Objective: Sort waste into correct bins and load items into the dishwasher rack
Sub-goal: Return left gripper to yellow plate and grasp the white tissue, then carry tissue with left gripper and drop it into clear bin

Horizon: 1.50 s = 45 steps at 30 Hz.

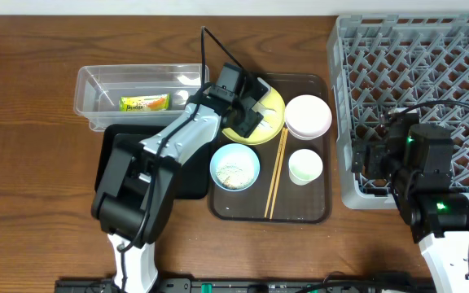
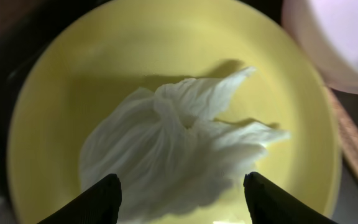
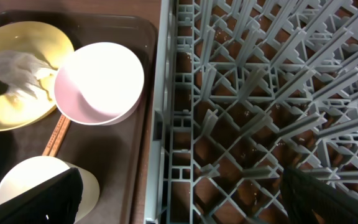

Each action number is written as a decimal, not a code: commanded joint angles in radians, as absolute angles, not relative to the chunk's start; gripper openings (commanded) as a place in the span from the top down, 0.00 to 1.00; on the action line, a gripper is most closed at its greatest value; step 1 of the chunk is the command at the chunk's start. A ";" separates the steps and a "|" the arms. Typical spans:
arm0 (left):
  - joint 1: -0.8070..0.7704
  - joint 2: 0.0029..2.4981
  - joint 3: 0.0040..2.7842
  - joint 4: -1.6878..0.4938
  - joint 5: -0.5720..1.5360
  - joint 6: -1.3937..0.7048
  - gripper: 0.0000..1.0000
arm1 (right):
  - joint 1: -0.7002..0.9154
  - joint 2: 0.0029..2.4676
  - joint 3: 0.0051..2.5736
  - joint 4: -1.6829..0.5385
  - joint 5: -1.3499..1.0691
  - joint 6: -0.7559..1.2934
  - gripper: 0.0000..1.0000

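Observation:
Crumpled white tissue [image 2: 179, 143] lies in the round yellow plate [image 2: 104, 56] on the serving tray. My left gripper [image 2: 182, 186] hangs open just above it, one finger at each side of the tissue; from overhead the left gripper [image 1: 251, 110] covers part of the plate [image 1: 273, 104]. The yellow-green wrapper [image 1: 144, 102] lies in the clear tub [image 1: 88, 81]. Beside the tub is the black tray [image 1: 114, 146]. My right gripper [image 3: 179, 199] is open and empty over the left wall of the grey rack [image 1: 430, 49].
On the dark brown serving tray [image 1: 316, 207] stand a pink bowl [image 1: 308, 116], a light blue bowl [image 1: 234, 167] with rice scraps, a small pale cup [image 1: 305, 166] and wooden chopsticks [image 1: 276, 172]. The pink bowl [image 3: 98, 81] sits close to the rack's wall [image 3: 166, 124].

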<state>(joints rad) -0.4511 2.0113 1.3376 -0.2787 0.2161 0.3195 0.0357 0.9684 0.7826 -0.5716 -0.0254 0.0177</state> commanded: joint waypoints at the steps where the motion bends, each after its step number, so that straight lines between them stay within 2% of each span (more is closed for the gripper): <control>1: -0.456 2.046 1.352 -0.270 0.228 0.340 0.34 | 0.026 0.967 0.803 -0.573 -0.027 0.029 0.01; 3: -0.457 2.058 1.352 -0.275 0.228 0.340 0.42 | 0.026 0.967 0.803 -0.573 -0.027 0.029 0.01; 7: -0.457 2.063 1.352 -0.295 0.228 0.340 0.63 | 0.026 0.967 0.803 -0.573 -0.027 0.029 0.01; 10: -0.457 2.063 1.352 -0.306 0.228 0.339 0.86 | 0.026 0.967 0.803 -0.573 -0.027 0.029 0.01; 13: -0.457 2.047 1.353 -0.316 0.224 0.318 0.94 | 0.026 0.967 0.803 -0.573 -0.027 0.029 0.01; 19: -0.453 1.914 1.353 -0.364 0.209 0.294 0.94 | 0.026 0.967 0.803 -0.573 -0.027 0.028 0.01; 24: -0.428 1.745 1.353 -0.427 0.068 0.184 0.94 | 0.026 0.967 0.803 -0.573 -0.027 0.029 0.01; 28: -0.368 1.664 1.353 -0.469 -0.048 0.112 0.94 | 0.026 0.967 0.803 -0.573 -0.027 0.029 0.01; 32: -0.276 1.668 1.351 -0.475 -0.065 0.063 0.92 | 0.026 0.967 0.803 -0.572 -0.027 0.029 0.01; 39: -0.150 1.729 1.350 -0.474 -0.055 -0.033 0.77 | 0.026 0.967 0.803 -0.572 -0.027 0.029 0.01; 40: -0.143 1.734 1.350 -0.479 -0.041 -0.032 0.70 | 0.026 0.967 0.803 -0.572 -0.027 0.029 0.01; 41: -0.138 1.734 1.350 -0.483 -0.035 -0.032 0.53 | 0.026 0.967 0.803 -0.572 -0.027 0.029 0.01; 45: -0.139 1.699 1.351 -0.507 -0.034 -0.033 0.46 | 0.026 0.967 0.803 -0.573 -0.027 0.029 0.01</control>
<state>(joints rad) -0.1349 1.7317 1.3445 -0.4950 -0.0368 -0.0109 0.0357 0.9684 0.7837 -0.5720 -0.0261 0.0181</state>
